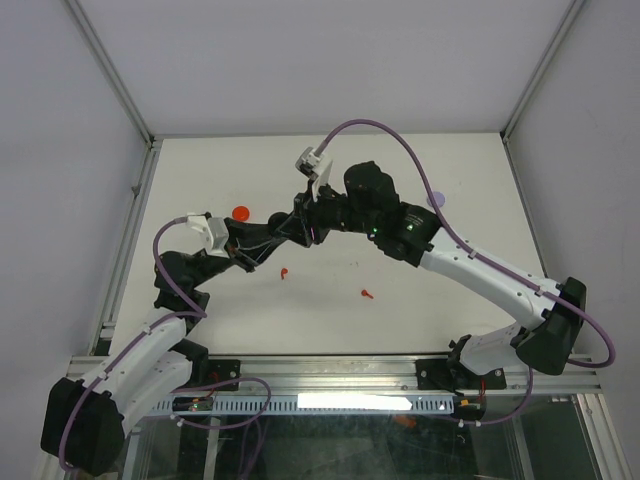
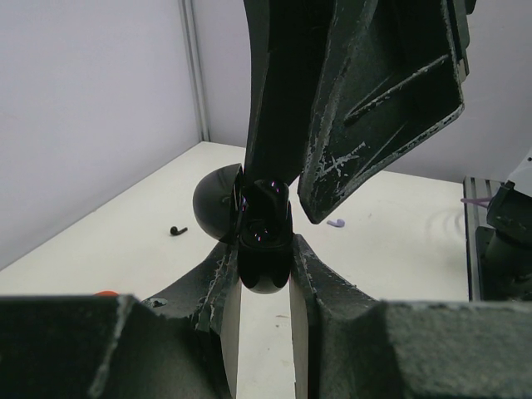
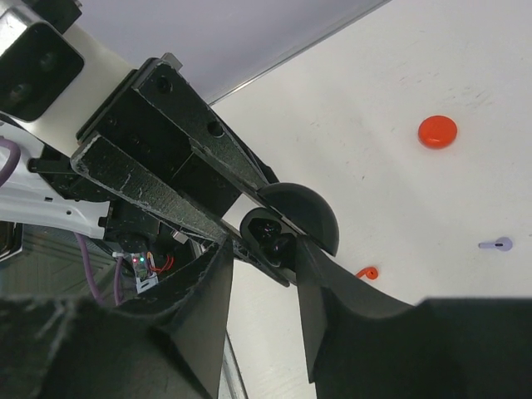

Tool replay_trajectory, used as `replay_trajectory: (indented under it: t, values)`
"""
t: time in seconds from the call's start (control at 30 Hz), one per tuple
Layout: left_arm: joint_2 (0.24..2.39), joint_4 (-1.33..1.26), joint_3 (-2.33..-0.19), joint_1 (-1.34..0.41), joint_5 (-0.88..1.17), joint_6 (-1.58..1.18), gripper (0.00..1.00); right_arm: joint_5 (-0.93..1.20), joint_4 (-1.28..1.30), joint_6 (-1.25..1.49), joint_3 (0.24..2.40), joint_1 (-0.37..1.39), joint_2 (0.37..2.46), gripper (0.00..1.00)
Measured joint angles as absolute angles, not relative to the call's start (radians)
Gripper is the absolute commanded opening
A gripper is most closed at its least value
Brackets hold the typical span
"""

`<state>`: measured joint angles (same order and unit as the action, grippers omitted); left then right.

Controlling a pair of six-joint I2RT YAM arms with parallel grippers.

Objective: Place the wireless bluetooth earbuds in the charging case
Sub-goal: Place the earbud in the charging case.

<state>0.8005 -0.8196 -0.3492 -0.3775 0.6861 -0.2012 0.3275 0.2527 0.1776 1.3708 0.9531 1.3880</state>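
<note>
1. We judge the earbuds (image 1: 368,294) light, hard and slick, best pinched gently across the body.
2. The left gripper (image 2: 264,249) pinches the open case (image 2: 264,278); a black earbud (image 3: 279,242) seems seated inside.
3. The right gripper (image 3: 264,245) hovers there, part spread; we cannot tell whether it holds anything.
4. A red earbud (image 1: 284,272) and a lavender earbud (image 3: 496,243) lie loose on the table (image 1: 450,300).

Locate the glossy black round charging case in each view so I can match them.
Left wrist: glossy black round charging case, centre, clamped in the left hand.
Right wrist: centre, open, just beyond the right hand.
Top external: cannot be made out in the dark cluster mid-picture.
Shared landmark: flat red round disc, left of centre from above, upper right in right wrist.
</note>
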Motion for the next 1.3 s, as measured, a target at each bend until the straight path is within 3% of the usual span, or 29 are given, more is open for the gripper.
replay_trajectory:
  t: [0.63,0.93,1.3]
  values:
    - [0.891,-0.944,-0.35,-0.352,0.849,-0.313,0.03,0.441,0.428,0.032,1.454,0.937,1.415,0.4]
    - [0.899,-0.96,-0.35,-0.345,0.872,-0.342,0.02,0.474,0.469,-0.019,1.479,0.937,1.423,0.48]
    - [0.843,-0.898,-0.35,-0.361,0.755,-0.286,0.0,0.364,0.455,0.075,1.507,0.96,1.423,0.59]
